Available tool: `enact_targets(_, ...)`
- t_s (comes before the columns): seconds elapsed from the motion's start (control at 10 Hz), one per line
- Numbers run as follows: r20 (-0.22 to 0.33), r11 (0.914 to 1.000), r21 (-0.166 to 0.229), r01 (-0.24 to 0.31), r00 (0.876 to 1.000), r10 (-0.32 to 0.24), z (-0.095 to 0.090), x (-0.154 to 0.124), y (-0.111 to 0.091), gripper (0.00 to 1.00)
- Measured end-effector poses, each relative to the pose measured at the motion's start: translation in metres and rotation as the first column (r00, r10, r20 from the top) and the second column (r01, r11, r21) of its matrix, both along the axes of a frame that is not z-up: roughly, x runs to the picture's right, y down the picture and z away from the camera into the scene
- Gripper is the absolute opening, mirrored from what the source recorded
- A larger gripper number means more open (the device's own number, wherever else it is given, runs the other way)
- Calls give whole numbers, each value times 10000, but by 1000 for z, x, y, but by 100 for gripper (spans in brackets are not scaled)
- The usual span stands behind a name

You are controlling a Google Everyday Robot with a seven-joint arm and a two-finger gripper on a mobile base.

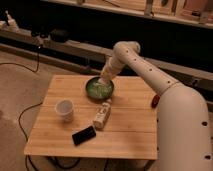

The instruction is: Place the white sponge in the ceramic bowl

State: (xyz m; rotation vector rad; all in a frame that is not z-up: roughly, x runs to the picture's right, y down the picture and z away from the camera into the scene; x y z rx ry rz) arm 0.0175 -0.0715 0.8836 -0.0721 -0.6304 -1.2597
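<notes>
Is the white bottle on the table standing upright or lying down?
Lying down. The white bottle lies on its side on the table, to the right of the white cup and the black phone. The gripper hangs over the ceramic bowl.

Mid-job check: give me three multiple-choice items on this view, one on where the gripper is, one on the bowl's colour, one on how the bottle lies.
1. The gripper is
A. over the ceramic bowl
B. over the white cup
C. beside the black phone

2. The bowl's outside is
A. red
B. green
C. blue

3. The white bottle is
A. standing upright
B. inside the bowl
C. lying on the table

Answers:
1 A, the arm ends just above the bowl's rim.
2 B, the rim shows glossy green.
3 C, it lies lengthwise in front of the bowl.
</notes>
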Motion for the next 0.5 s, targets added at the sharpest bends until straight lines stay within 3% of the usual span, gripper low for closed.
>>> enact_targets(0.5,72,10000,-15,35,10000,-35,-1,-2,1,80)
